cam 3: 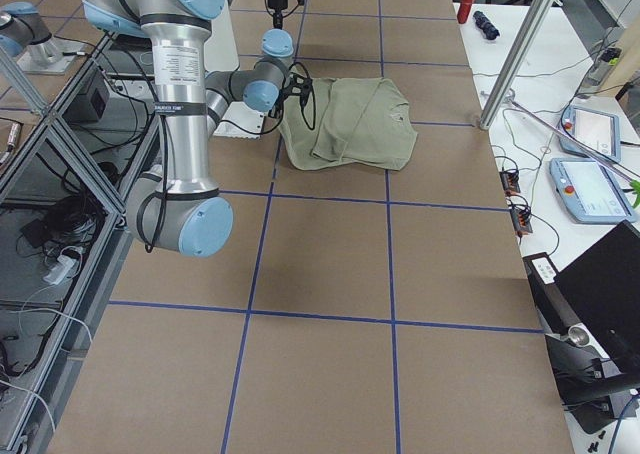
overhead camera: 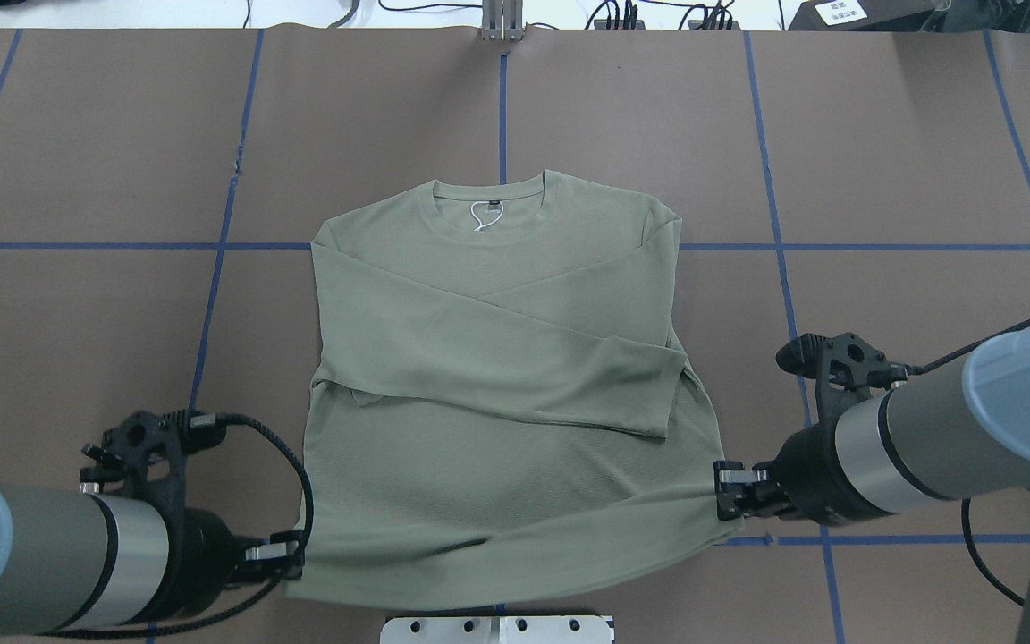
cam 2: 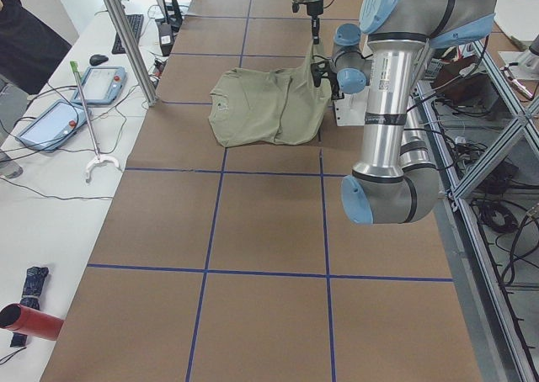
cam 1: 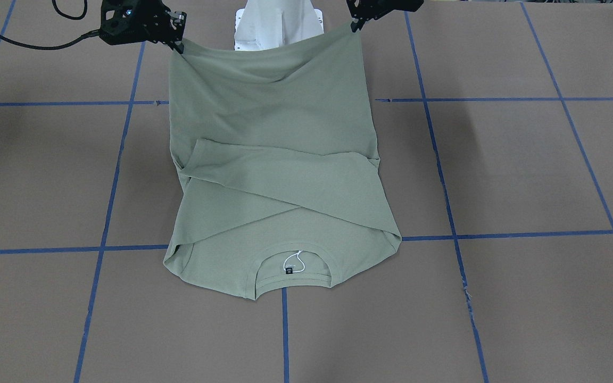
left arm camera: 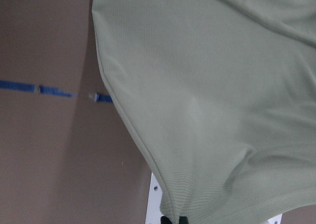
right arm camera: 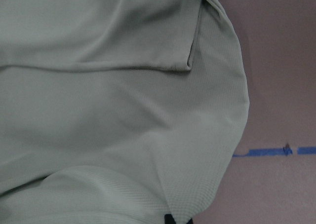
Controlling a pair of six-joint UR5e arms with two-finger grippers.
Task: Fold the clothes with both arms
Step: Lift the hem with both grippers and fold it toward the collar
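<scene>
**Shirt hem held up at both corners**

Closest to the robot, just past the white pedestal base [overhead camera: 497, 628], the hem [overhead camera: 515, 572] of the sage-green long-sleeved shirt [overhead camera: 497, 465] is lifted off the desk [overhead camera: 104, 161]. The left hand [overhead camera: 293, 556] is pinched tight on the hem corner on its side. The right hand [overhead camera: 721, 492] is clamped on the opposite corner, a bit further out, so the hem runs at a slant. The fabric sags a little between them.

Further out, the rest of the shirt lies flat on the brown desk, roughly centred on the blue tape lines [overhead camera: 774, 179]. Both sleeves [overhead camera: 515, 358] are folded across the chest, one crossing over the other.

Farthest away is the collar [overhead camera: 488, 192], with the black neck label [cam 1: 288, 270] and the white string tag [overhead camera: 484, 215] showing inside it.
</scene>
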